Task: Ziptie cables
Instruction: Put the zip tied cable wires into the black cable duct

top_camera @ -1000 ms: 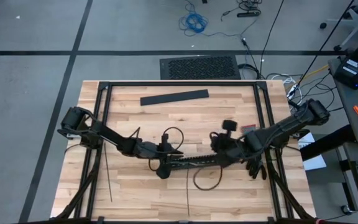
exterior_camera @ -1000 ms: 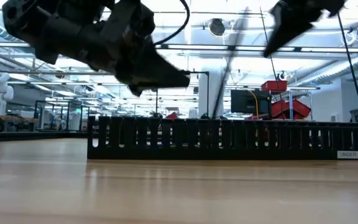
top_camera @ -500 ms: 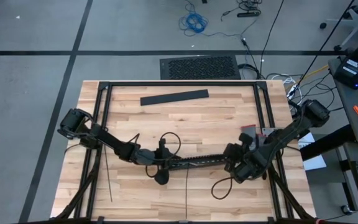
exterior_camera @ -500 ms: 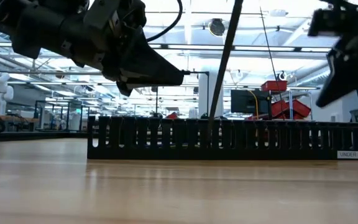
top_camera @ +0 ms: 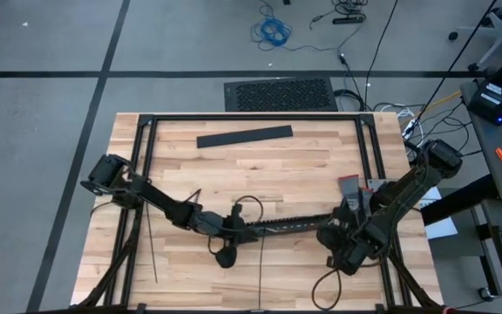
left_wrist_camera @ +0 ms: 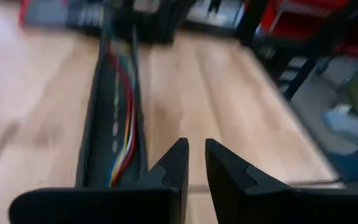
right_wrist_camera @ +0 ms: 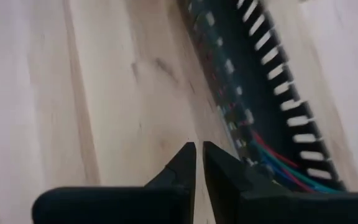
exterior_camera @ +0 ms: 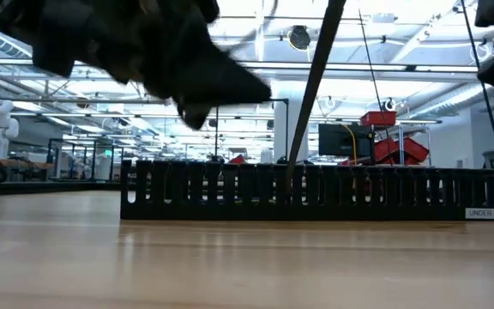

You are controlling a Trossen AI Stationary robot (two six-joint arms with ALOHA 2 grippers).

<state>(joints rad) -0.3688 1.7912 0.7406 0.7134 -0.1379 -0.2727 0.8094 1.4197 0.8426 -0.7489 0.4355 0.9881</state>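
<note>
So far, one tie goes around the cables (left_wrist_camera: pixel 124 124). Nearest, at 6 o'clock over the bench (top_camera: pixel 321 166), its long tail sticks out. Just past it, the left tool (top_camera: pixel 227 255) and right tool (top_camera: pixel 345 262) are almost shut and hold nothing. Farther, in the middle, the cables rest inside the black duct (top_camera: pixel 286 226). Some of the tying is done.

Light is bright and even from overhead; my arms cast only soft, faint shadows on the table (top_camera: pixel 303 166). In the low view the ceiling lamps (exterior_camera: pixel 298 37) glare white, so my left arm (exterior_camera: pixel 135 51) reads as a smeared silhouette. My left wrist view is blurred throughout. My right wrist view is soft, the duct (right_wrist_camera: pixel 260 74) unsharp.
</note>
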